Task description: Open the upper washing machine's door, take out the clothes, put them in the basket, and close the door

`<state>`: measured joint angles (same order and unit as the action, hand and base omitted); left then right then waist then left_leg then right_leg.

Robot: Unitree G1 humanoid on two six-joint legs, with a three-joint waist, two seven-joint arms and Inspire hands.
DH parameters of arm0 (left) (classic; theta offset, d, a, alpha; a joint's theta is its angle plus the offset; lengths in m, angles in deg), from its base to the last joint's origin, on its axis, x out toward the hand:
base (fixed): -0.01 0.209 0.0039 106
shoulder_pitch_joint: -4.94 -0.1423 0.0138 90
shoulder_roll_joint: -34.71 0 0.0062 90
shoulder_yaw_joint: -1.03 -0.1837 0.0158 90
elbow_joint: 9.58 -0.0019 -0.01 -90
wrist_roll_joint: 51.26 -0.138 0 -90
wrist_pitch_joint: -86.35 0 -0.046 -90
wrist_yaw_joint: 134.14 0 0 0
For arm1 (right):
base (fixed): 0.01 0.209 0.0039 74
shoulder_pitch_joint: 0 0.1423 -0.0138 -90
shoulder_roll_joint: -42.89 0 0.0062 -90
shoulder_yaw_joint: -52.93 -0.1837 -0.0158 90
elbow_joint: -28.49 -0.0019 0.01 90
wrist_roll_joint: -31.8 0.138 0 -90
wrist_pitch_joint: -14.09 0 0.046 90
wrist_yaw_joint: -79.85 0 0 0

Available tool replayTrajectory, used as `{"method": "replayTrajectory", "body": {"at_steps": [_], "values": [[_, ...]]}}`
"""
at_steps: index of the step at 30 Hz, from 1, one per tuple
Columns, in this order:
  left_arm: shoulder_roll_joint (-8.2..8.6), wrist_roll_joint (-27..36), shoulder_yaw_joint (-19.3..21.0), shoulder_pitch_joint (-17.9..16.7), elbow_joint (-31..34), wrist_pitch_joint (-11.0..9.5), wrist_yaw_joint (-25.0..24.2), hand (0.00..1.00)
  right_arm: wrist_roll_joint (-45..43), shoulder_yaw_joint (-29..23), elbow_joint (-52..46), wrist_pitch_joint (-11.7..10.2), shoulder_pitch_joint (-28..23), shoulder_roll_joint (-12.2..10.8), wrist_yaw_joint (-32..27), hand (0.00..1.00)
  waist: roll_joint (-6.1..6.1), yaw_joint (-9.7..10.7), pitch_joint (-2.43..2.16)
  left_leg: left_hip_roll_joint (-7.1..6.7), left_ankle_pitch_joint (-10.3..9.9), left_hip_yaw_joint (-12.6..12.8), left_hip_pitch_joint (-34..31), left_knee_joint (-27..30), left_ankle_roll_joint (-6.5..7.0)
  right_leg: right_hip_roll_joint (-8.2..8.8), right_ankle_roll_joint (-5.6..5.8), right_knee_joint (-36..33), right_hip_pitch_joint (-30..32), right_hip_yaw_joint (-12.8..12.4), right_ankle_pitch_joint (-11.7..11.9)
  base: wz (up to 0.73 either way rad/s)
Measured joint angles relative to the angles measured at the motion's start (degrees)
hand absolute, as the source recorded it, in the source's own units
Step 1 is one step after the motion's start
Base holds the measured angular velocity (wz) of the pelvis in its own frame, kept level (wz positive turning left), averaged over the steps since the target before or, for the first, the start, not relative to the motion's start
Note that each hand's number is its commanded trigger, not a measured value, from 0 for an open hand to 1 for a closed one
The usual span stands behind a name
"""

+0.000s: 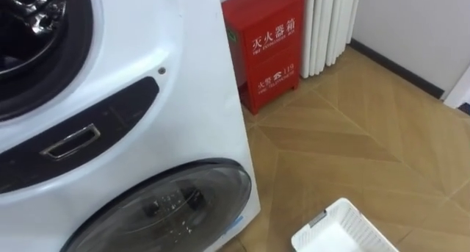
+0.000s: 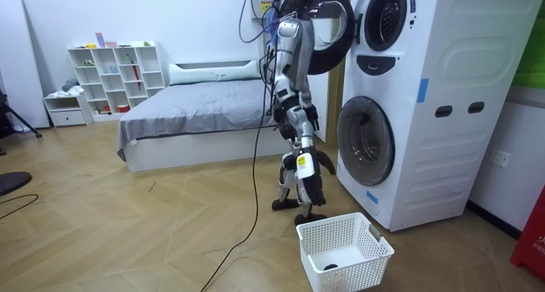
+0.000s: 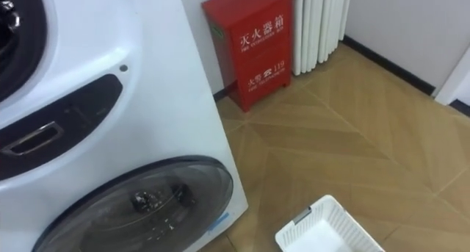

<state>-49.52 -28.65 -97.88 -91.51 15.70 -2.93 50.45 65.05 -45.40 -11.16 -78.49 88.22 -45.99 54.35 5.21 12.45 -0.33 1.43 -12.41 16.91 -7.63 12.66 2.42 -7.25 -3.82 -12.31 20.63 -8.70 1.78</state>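
Okay, left eye view: the white washing machine (image 1: 183,98) took up the left side, with its upper drum opening (image 1: 29,61) dark at the top left corner. The left hand (image 1: 33,13) was out of view. I could not tell whether its fingers were apart or clamped on anything. The round lower door (image 1: 169,208) was closed, dark glass. A red box (image 1: 268,46) stood at the wall just beside the machine, with a white radiator (image 1: 330,24) next to it. One corner of a white basket (image 1: 345,234) rested on the wooden floor (image 1: 367,134) near the lower door.

Right eye view: same layout, with the basket corner at the bottom edge and the red box top centre.

Room view: the robot stood upright with its arms hanging down before the machine, whose upper door (image 2: 328,32) hung open. The right hand (image 2: 324,166) seemed low by the legs, fingers apart. The basket stood on the floor just in front of the lower door, and one dark piece of clothes (image 2: 330,265) lay on its bottom. A bed (image 2: 196,105) and a white shelf (image 2: 115,71) stood close together behind.
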Motion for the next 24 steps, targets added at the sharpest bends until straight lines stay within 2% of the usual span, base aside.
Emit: {"method": "replayTrajectory", "body": {"at_steps": [1,6,9,11,13,14,15,18,19,20,24], "values": [[-0.15,-1.14,0.91,-1.20,0.86,-0.34,-0.20,0.00,3.56,-0.45,2.34,0.10,-0.73,0.05,1.09,0.00,-0.56,-0.42,-0.24,0.04,-0.03,-0.64,0.87,-0.17,-0.04,0.23,-0.26,0.35,-1.12,1.10,-0.18,0.31],[-0.30,-6.77,4.96,-4.50,1.19,-0.40,-0.21,0.00,10.99,-2.69,10.08,0.26,-4.60,-0.21,5.77,0.00,-1.60,-1.08,-0.26,0.08,-0.01,-5.65,4.73,-1.15,-0.12,1.16,-1.32,1.51,-6.42,5.46,-1.49,0.50],[-0.27,-9.03,7.94,-5.73,0.95,-0.39,-0.20,0.00,11.55,-4.15,14.71,0.94,-6.43,-2.49,8.66,0.00,-3.02,-2.19,0.14,0.25,-0.27,-8.05,8.01,-1.88,-1.04,1.57,-1.29,0.29,-9.51,7.83,-3.74,0.41],[-0.17,-10.82,9.54,-5.91,0.58,-0.33,-0.20,0.00,11.30,-4.19,16.54,1.61,-7.54,-4.01,10.67,0.00,-3.85,-2.99,0.15,0.25,-0.52,-9.73,9.26,-2.02,-1.47,1.90,-1.36,-0.15,-10.98,9.29,-4.87,0.46],[-0.02,-12.19,10.25,-6.76,0.43,-0.29,-0.19,0.00,9.41,-4.12,17.80,2.52,-8.38,-5.16,12.62,0.00,-4.25,-4.03,0.14,0.22,-0.70,-10.99,10.33,-2.05,-1.76,2.18,-1.50,-0.27,-12.37,10.59,-5.76,0.34],[0.18,-12.27,10.59,-6.84,0.34,-0.27,-0.19,0.00,6.41,-3.78,18.34,2.71,-8.96,-5.80,13.89,0.00,-4.29,-5.29,0.14,0.08,-0.99,-11.32,11.26,-2.21,-1.77,2.15,-1.71,-0.16,-13.31,10.82,-6.00,0.15],[0.21,-12.31,10.59,-6.83,0.37,-0.24,-0.15,0.00,3.49,-1.47,18.72,2.77,-9.09,-6.15,14.75,0.00,-4.17,-6.61,0.19,0.09,-1.27,-11.48,11.99,-2.44,-1.78,2.13,-1.94,0.22,-14.15,11.35,-5.99,0.09],[0.22,-14.05,10.52,-6.85,0.58,-0.17,0.33,0.00,-6.20,2.89,18.36,2.93,-7.81,-6.80,17.13,0.00,-4.24,-8.84,0.16,0.02,-1.36,-12.67,12.58,-2.91,-1.72,2.31,-2.07,0.74,-15.14,12.26,-5.90,0.14],[0.22,-14.18,10.52,-6.86,0.53,-0.14,0.69,0.00,-9.55,4.12,18.32,2.90,-6.77,-6.95,17.84,0.00,-4.06,-9.76,0.43,0.03,-1.39,-12.89,13.32,-3.30,-1.67,2.22,-2.04,0.79,-15.75,12.25,-5.92,0.06],[0.22,-14.18,10.54,-6.86,0.55,-0.13,1.08,0.00,-10.65,4.96,18.32,2.89,-6.18,-7.00,18.23,0.00,-4.20,-10.07,0.34,0.05,-1.41,-12.89,13.40,-3.36,-1.64,2.21,-2.01,0.74,-15.84,12.29,-6.01,0.03],[0.26,-14.47,10.78,-6.84,0.59,0.14,2.33,0.00,-16.16,9.76,18.01,2.66,-3.38,-7.48,21.51,0.00,-4.60,-11.47,0.68,0.10,-1.42,-13.79,13.43,-3.43,-1.63,2.44,-1.97,1.72,-16.70,13.55,-6.09,0.15]]}}
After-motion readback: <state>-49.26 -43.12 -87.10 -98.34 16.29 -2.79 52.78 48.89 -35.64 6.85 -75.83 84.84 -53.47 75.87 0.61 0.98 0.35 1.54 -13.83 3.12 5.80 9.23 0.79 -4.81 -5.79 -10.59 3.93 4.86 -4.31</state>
